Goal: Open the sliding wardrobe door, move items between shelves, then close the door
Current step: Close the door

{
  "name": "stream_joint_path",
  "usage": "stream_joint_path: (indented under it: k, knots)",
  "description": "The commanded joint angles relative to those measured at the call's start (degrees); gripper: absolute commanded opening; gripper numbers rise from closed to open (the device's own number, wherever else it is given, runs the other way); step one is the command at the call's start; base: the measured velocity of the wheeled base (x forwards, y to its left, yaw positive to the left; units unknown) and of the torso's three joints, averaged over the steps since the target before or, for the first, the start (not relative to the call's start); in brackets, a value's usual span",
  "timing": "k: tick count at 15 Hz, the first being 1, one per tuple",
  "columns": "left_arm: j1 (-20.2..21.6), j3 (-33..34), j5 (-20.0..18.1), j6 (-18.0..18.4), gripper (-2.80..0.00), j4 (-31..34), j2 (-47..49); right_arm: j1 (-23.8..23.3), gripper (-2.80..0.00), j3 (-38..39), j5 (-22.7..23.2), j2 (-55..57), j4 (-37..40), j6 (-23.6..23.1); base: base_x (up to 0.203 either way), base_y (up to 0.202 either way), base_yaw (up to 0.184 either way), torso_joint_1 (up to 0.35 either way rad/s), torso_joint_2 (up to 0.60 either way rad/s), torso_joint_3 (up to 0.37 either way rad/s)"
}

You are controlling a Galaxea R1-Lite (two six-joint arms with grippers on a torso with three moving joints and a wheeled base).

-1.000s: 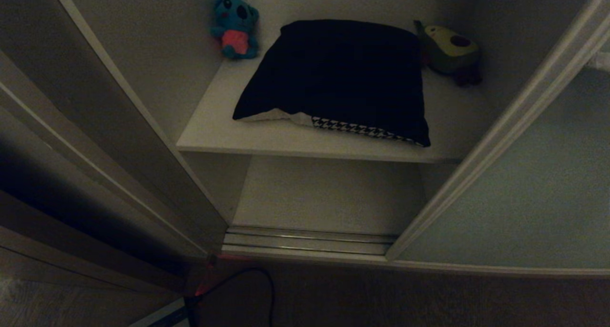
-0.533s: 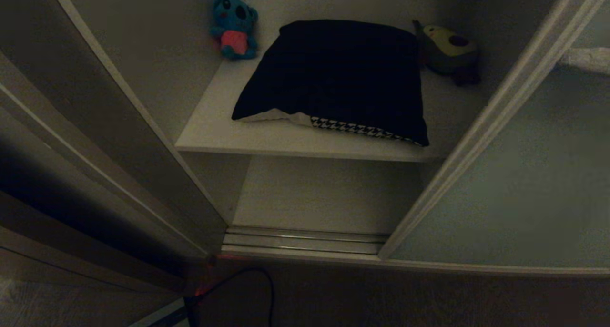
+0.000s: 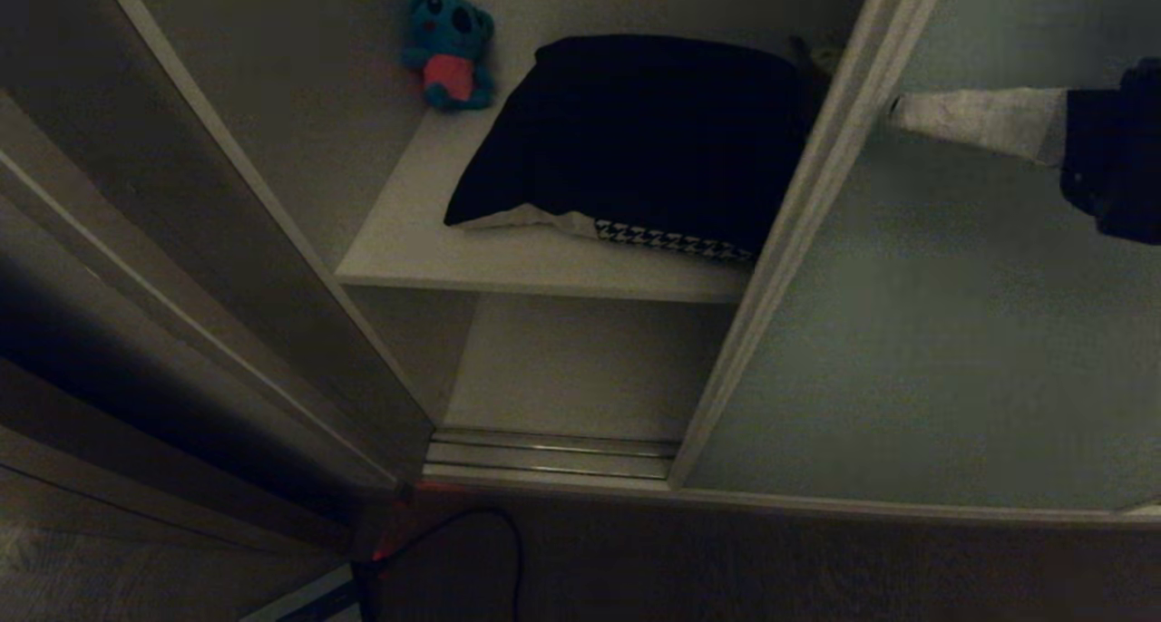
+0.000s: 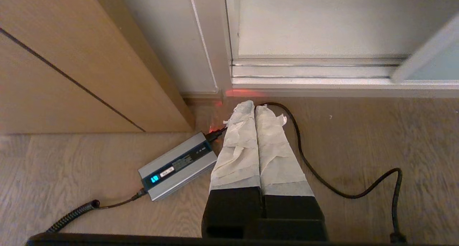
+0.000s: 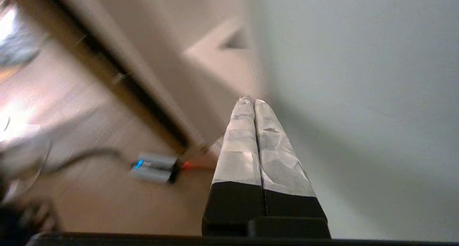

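Note:
The sliding wardrobe door [image 3: 952,332], pale grey-green with an off-white rim [image 3: 798,214], stands partly across the opening. It hides the right edge of the cushion [image 3: 635,132]. The cushion lies black side up on the upper shelf [image 3: 508,264], with houndstooth showing at its front edge. A lower shelf [image 3: 580,359] sits beneath. My right gripper [image 3: 898,110] is shut, its taped tips against the door face beside the rim; the right wrist view shows the gripper [image 5: 250,100] next to the door [image 5: 358,59]. My left gripper [image 4: 252,106] hangs shut over the floor, holding nothing.
A blue plush toy [image 3: 449,51] sits at the shelf's back left. A green plush [image 3: 821,57] is almost hidden behind the door rim. A metal door track [image 3: 553,454] runs along the wardrobe's base. A charger box [image 4: 177,165] and black cable [image 4: 322,167] lie on the wood floor.
The sliding door has moved left, covering the green plush and the cushion's right edge. My right gripper has come in from the right along the door face.

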Motion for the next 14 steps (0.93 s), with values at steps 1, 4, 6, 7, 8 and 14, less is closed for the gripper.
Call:
stream_joint_path:
  k: [1, 4, 6, 7, 8, 14]
  knots:
    - [0.00, 0.01, 0.00, 0.02, -2.80, 0.07, -0.01, 2.83, -2.80, 0.63, 0.00, -3.29, 0.76, -1.22, 0.000, 0.000, 0.000, 0.000, 0.00, 0.000]
    - [0.00, 0.01, 0.00, 0.02, -2.80, 0.07, -0.01, 2.86, -2.80, 0.71, 0.00, -8.79, 7.89, -2.24, 0.000, 0.000, 0.000, 0.000, 0.00, 0.000]
    - [0.00, 0.01, 0.00, 0.02, -2.80, 0.07, -0.01, 1.04, -2.80, 0.69, 0.03, -13.27, 13.65, -2.05, 0.000, 0.000, 0.000, 0.000, 0.00, 0.000]
    - [0.00, 0.01, 0.00, 0.02, -2.80, 0.07, -0.01, -1.22, -2.80, 0.85, 0.08, -15.83, 17.39, -1.83, 0.000, 0.000, 0.000, 0.000, 0.00, 0.000]
    - [0.00, 0.01, 0.00, 0.02, -2.80, 0.07, -0.01, -5.01, -2.80, 1.15, 0.13, -18.08, 21.78, -1.65, 0.000, 0.000, 0.000, 0.000, 0.00, 0.000]
    - [0.00, 0.01, 0.00, 0.02, -2.80, 0.07, -0.01, -33.98, -2.80, 7.95, 0.13, -28.71, 37.42, -1.58, 0.000, 0.000, 0.000, 0.000, 0.00, 0.000]
